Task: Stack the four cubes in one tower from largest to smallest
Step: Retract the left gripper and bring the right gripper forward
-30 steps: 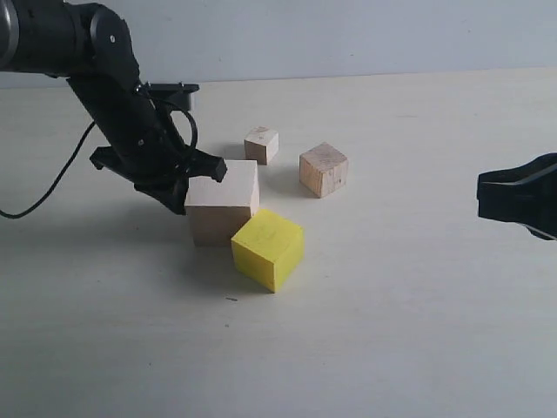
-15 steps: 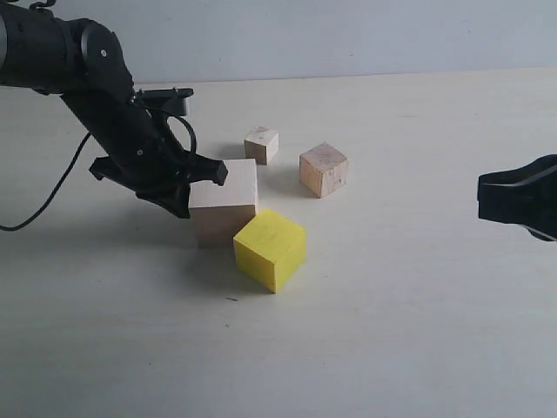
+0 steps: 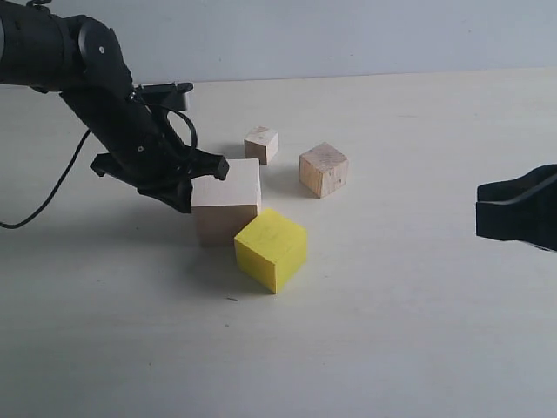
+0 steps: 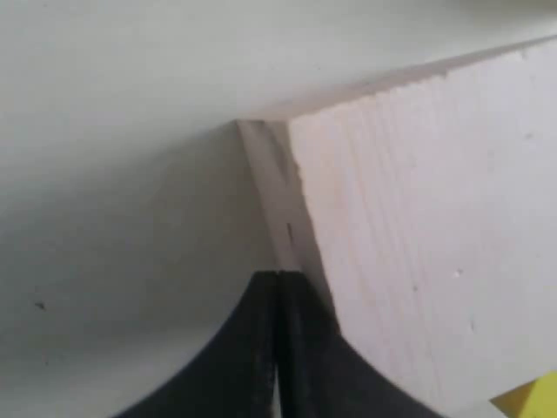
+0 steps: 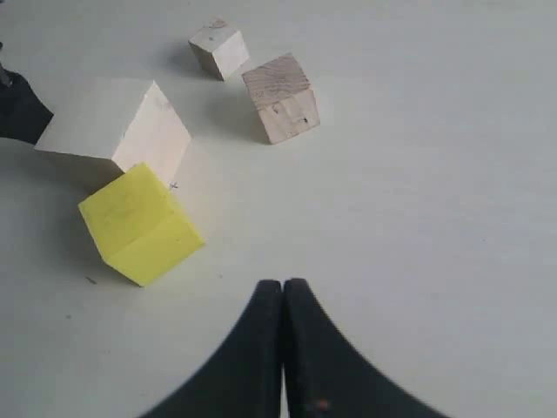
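Observation:
The large pale wooden cube (image 3: 226, 201) (image 4: 418, 244) (image 5: 117, 131) rests on the table. My left gripper (image 3: 193, 193) (image 4: 278, 277) is shut, its tips pressed against that cube's left side. The yellow cube (image 3: 271, 249) (image 5: 139, 225) sits at the large cube's front right corner, touching it. Behind them stand the medium wooden cube (image 3: 324, 169) (image 5: 280, 97) and the tiny wooden cube (image 3: 261, 144) (image 5: 218, 49), apart from each other. My right gripper (image 3: 483, 209) (image 5: 283, 284) is shut and empty, hovering at the far right.
Pale tabletop (image 3: 392, 331) all round, with a light wall behind. A black cable (image 3: 52, 187) trails from the left arm across the table's left side.
My left gripper has pushed the large cube slightly rightward, and the yellow cube has shifted a little with it. The right gripper has dropped slightly.

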`<action>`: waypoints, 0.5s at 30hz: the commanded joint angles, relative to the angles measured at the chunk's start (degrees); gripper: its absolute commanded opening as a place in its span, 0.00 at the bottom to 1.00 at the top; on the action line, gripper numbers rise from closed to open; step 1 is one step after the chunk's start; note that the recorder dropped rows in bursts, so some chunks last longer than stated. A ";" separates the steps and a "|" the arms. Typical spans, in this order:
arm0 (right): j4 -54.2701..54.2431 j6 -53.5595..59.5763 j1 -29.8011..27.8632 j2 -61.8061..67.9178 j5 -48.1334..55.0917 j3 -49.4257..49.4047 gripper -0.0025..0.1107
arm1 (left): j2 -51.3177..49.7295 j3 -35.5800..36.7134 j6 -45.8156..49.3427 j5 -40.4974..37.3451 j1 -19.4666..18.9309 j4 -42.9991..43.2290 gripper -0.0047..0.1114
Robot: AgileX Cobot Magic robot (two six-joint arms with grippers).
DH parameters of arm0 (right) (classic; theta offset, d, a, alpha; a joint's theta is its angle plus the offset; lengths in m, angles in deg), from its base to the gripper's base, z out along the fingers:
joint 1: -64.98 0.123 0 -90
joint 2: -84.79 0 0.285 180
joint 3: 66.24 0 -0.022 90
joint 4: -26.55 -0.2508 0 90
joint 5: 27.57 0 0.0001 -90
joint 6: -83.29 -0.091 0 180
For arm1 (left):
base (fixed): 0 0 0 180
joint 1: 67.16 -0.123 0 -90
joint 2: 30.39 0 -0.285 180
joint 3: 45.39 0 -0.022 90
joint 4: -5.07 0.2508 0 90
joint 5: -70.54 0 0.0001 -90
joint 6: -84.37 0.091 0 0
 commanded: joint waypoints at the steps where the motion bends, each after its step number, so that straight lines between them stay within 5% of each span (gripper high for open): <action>1: 0.20 5.11 0.11 2.85 -3.29 0.59 0.02 | 1.20 0.17 0.02 0.73 0.41 -1.28 0.04; 15: -2.89 12.65 0.11 14.74 -5.96 3.67 0.10 | 2.06 0.17 0.02 2.30 0.41 -1.28 0.04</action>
